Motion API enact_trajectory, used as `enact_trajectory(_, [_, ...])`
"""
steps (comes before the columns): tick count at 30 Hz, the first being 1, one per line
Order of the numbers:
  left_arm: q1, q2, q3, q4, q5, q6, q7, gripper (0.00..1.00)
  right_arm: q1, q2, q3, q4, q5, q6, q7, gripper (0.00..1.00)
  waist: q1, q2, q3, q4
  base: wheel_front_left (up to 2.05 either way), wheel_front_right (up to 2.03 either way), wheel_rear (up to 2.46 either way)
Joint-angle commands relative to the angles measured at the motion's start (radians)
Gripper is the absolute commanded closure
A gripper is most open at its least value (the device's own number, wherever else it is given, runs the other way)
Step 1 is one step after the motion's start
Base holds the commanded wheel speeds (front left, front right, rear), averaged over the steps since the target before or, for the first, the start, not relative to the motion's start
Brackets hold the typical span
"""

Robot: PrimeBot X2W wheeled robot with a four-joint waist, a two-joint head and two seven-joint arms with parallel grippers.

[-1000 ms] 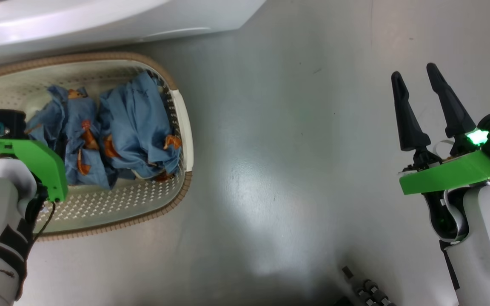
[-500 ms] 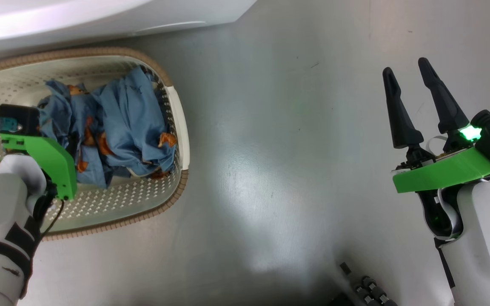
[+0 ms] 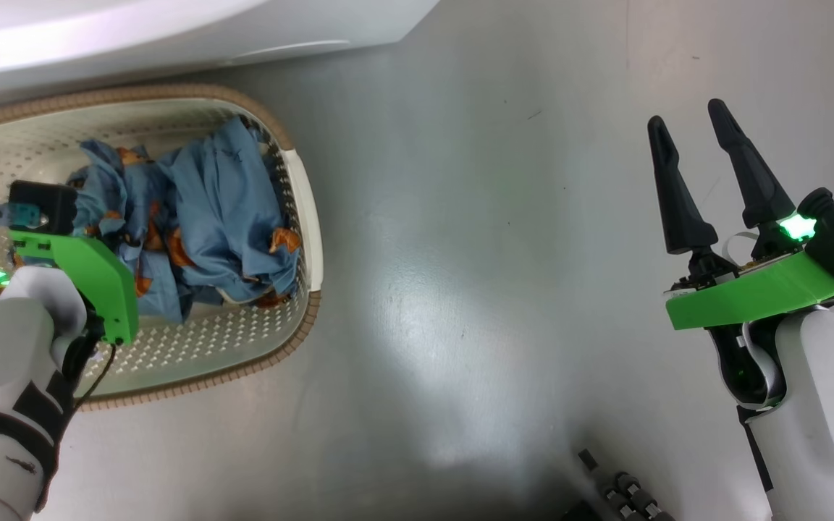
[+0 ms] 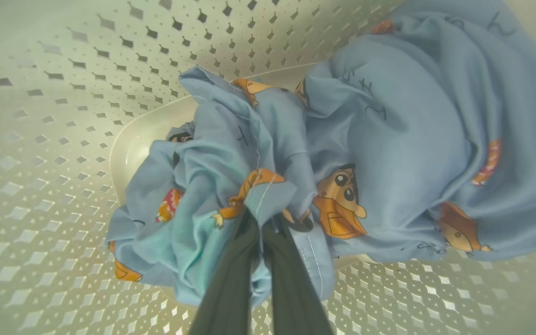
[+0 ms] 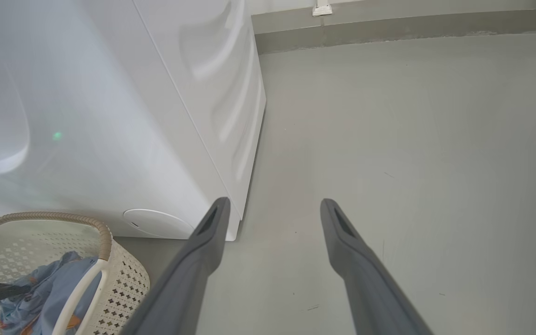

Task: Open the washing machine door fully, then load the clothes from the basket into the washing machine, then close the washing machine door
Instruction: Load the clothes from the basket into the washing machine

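The clothes lie inside the basket as a crumpled light-blue heap with small orange-red prints. They are gathered toward the end of the basket that has the white handle. The perforated bottom of the basket is bare around them. The left gripper reaches down into the basket from above. In the left wrist view its two dark fingers are pressed together and pinch a fold of the cloth, and the fabric of one garment bunches up around the tips. The other garment lies just beside this one and touches it. In the head view the green plate of the left wrist covers these fingers. The basket stands on the grey floor, close to the white washing machine, and the corner of the machine is near the basket's brown rim. The right gripper hangs over bare floor, well apart from the basket. Its fingers are spread wide and nothing is between them.
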Motion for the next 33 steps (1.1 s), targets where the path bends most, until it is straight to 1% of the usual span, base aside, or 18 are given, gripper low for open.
enact_trajectory(1, [0.016, 0.043, 0.007, -0.004, -0.016, -0.001, -0.013, 1.0, 0.029, -0.002, 0.015, -0.02, -0.003, 0.003, -0.005, 0.0, 0.0, 0.0, -0.005, 0.002, 0.0, 0.0, 0.0])
enact_trajectory(5, [0.025, 0.035, 0.006, 0.002, -0.056, -0.001, -0.037, 1.0, 0.034, -0.004, 0.009, -0.015, -0.004, 0.003, -0.005, 0.0, 0.0, 0.0, -0.029, 0.013, 0.0, 0.0, 0.0])
enact_trajectory(10, [0.051, 0.015, 0.047, 0.001, -0.144, -0.001, -0.093, 1.0, 0.046, -0.008, 0.002, -0.006, -0.002, 0.003, -0.005, 0.0, 0.0, 0.0, -0.08, 0.035, 0.0, 0.0, 0.0])
enact_trajectory(14, [0.084, 0.005, 0.057, -0.024, -0.197, -0.001, -0.138, 1.0, 0.06, -0.015, -0.002, 0.006, 0.001, 0.003, -0.005, 0.0, 0.0, 0.0, -0.134, 0.056, 0.0, 0.0, 0.0])
enact_trajectory(16, [0.093, 0.004, 0.058, -0.031, -0.207, -0.001, -0.149, 1.0, 0.065, -0.016, -0.003, 0.009, 0.002, 0.003, -0.005, 0.0, 0.0, 0.0, -0.149, 0.061, 0.0, 0.0, 0.0])
enact_trajectory(22, [0.145, 0.006, 0.07, -0.079, -0.253, -0.001, -0.192, 1.0, 0.102, -0.029, -0.01, 0.021, 0.006, 0.003, -0.005, 0.0, 0.0, 0.0, -0.24, 0.091, 0.0, 0.0, 0.0])
enact_trajectory(24, [0.159, 0.012, 0.081, -0.104, -0.254, -0.001, -0.196, 1.0, 0.117, -0.033, -0.015, 0.025, 0.008, 0.003, -0.005, 0.0, 0.0, 0.0, -0.272, 0.101, 0.0, 0.0, 0.0])
enact_trajectory(27, [0.185, 0.032, 0.14, -0.171, -0.228, -0.001, -0.197, 1.0, 0.142, -0.039, -0.02, 0.033, 0.01, 0.003, -0.005, 0.0, 0.0, 0.0, -0.319, 0.113, 0.0, 0.0, 0.0])
enact_trajectory(33, [0.288, 0.043, 0.311, -0.315, -0.112, 0.001, -0.197, 1.0, 0.2, -0.048, -0.029, 0.043, 0.015, 0.003, -0.005, 0.0, 0.0, 0.0, -0.415, 0.124, 0.0, 0.0, 0.0])
